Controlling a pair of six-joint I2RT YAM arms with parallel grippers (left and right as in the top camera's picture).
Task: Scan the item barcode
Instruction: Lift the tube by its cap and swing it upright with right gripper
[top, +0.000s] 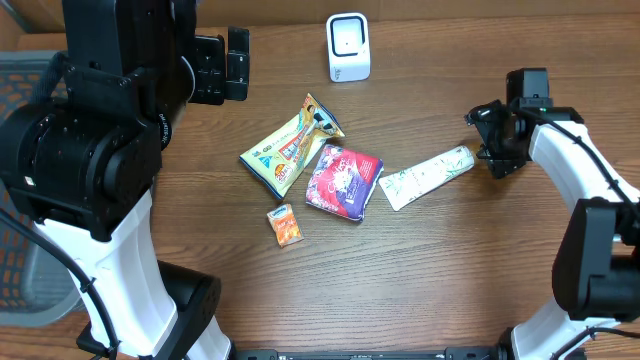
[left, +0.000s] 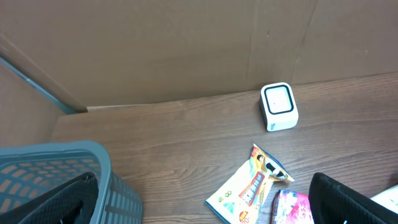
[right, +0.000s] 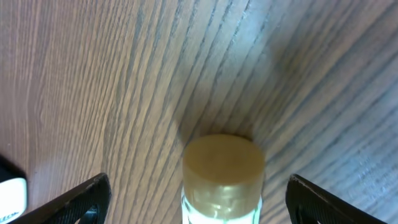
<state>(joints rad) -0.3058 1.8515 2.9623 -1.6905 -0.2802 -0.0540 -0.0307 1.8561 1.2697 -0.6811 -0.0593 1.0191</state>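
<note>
The white tube (top: 428, 177) lies flat on the wooden table (top: 430, 280), right of centre, slanted so that its tan cap (right: 224, 163) points up and to the right, toward the right gripper (top: 488, 142). That gripper sits low at the cap end with its 2 fingers (right: 74, 202) spread wide, 1 on each side of the cap and clear of it (the wrist view shows bare wood between each finger and the cap), so the tube is not held. Just left of the tube's flat end lies a purple packet (top: 344, 180), and touching that packet's upper left edge is a yellow snack bag (top: 290, 145), lying at a slant. A small orange packet (top: 286, 225) lies apart from these, lower and to the left. The white scanner (top: 348, 47) stands at the far edge of the table, well apart from the tube, with its dark-rimmed window facing up. The left gripper (top: 238, 65) hangs above the table's far left part, its fingers (left: 56, 202) wide apart and holding nothing. Below it in the left wrist view is the rim of a grey basket (left: 62, 162), and a cardboard wall (left: 155, 50) stands behind the table.
</note>
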